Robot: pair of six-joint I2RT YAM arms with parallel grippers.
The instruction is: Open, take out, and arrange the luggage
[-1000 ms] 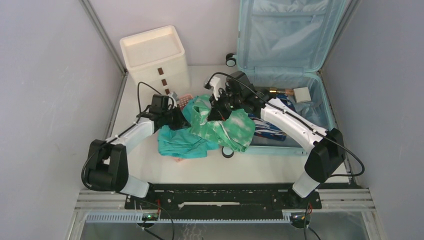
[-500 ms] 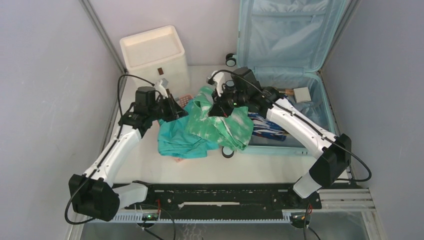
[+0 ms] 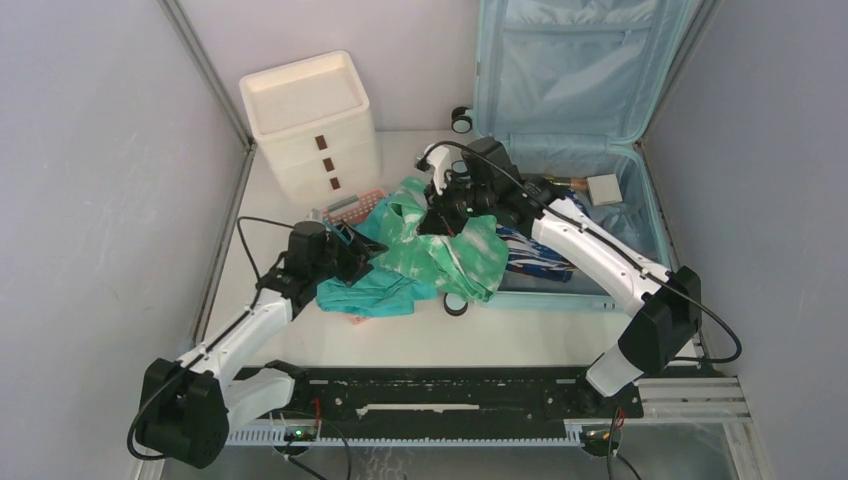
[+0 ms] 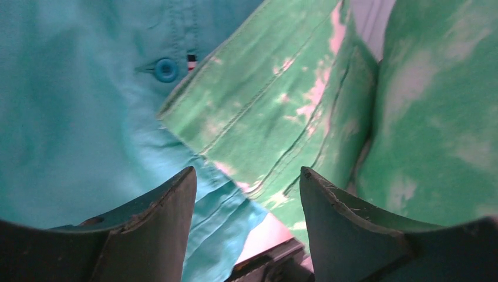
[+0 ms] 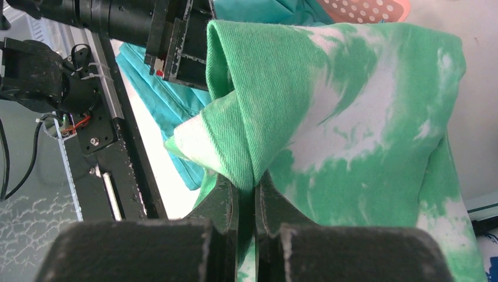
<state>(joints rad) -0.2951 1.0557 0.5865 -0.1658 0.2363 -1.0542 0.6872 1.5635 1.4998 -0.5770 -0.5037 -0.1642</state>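
Note:
The luggage (image 3: 648, 215), a pale blue suitcase, lies open at the back right with its lid (image 3: 580, 60) upright. A green tie-dye garment (image 3: 455, 255) hangs over the suitcase's left rim, and my right gripper (image 3: 440, 215) is shut on a fold of it (image 5: 352, 117); the jaws (image 5: 255, 179) pinch the cloth. A teal shirt (image 3: 365, 290) lies over a pink basket under the garment. My left gripper (image 3: 352, 252) is open just above the shirt (image 4: 76, 117), where the green garment's hem (image 4: 282, 88) overlaps it. Nothing is between its fingers (image 4: 246, 176).
A white three-drawer box (image 3: 310, 120) stands at the back left, with a pink basket (image 3: 355, 207) in front of it. Inside the suitcase lie a blue-and-white patterned item (image 3: 535, 255) and a small grey box (image 3: 604, 188). A suitcase wheel (image 3: 456, 305) sits by the green garment.
My left gripper has opened, let go of the cloth and risen a little over the teal shirt. The right gripper keeps its hold on the green garment.

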